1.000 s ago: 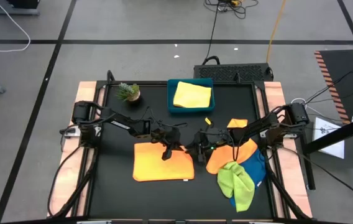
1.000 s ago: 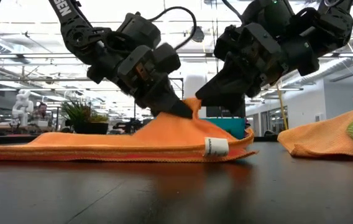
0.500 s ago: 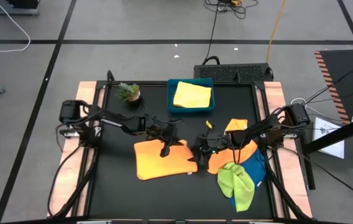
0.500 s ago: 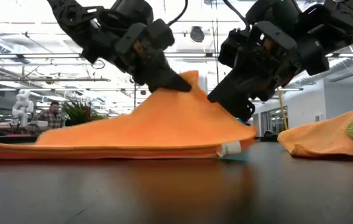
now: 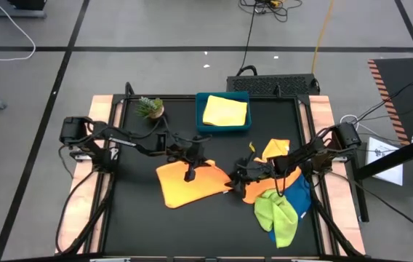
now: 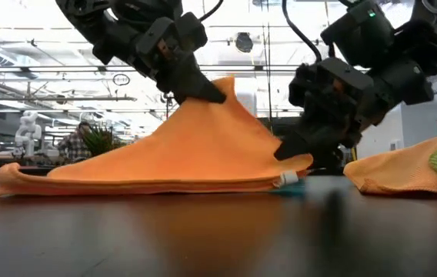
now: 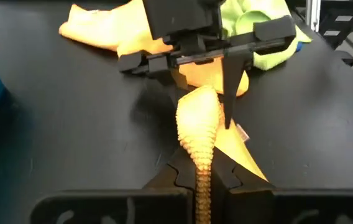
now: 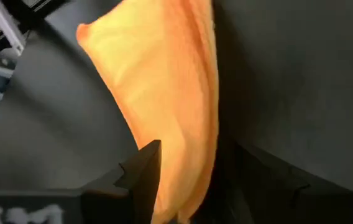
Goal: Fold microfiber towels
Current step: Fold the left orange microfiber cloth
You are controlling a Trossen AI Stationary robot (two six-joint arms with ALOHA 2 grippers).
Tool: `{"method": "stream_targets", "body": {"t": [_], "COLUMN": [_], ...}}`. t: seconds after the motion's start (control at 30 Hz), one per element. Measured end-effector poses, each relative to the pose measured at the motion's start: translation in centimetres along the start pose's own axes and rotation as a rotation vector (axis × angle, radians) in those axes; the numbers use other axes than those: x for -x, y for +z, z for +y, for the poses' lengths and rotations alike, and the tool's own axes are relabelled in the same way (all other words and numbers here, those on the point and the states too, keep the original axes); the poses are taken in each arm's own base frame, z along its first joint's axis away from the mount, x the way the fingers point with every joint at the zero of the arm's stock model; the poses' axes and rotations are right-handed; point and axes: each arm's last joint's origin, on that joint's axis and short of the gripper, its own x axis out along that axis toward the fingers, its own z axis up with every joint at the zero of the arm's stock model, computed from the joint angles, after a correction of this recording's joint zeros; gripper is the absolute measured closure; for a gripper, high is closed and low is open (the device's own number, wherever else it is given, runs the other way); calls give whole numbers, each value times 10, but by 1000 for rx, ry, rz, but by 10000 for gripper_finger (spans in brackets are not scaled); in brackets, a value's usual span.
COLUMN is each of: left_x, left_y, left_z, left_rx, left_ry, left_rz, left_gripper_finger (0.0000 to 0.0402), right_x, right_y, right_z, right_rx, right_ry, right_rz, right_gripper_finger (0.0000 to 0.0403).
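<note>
Orange microfiber towel (image 5: 188, 183), mid-table, doubled over, raised at one point

Left pincer (image 5: 190, 172) pinches its far edge into a peaked ridge; right pincer (image 5: 237, 180) is open around the right corner by a white tag (image 6: 286, 179). Layered lower hem lies flat on the black table (image 5: 134, 211); second orange, lime and blue towels heaped to the right

You get bright, even overhead light. The low view's ceiling glares white; the surface (image 6: 218, 238) reflects faintly. Your right wrist view is motion-blurred
</note>
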Motion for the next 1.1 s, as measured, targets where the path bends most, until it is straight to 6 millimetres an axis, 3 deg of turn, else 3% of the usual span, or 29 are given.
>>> {"method": "stream_targets", "body": {"t": [0.4,0.7,0.9,1.1], "left_x": [8,14,31,57], "left_y": [7,14,23,38], "left_z": [-1,-2,-12,-35], "left_rx": [-10,9,15,10], "left_ry": [16,32,50,92], "left_rz": [-29,-65,-88,-142], "left_gripper_finger": [397,395,397,398], "right_x": [11,11,20,46], "right_y": [-9,-7,4,28], "right_z": [-1,0,7,25], "right_rx": [-46,38,64,130], "right_ry": [80,84,128,262], "right_rz": [-111,-124,-184,-300], "right_gripper_finger": [275,395,400,401]}}
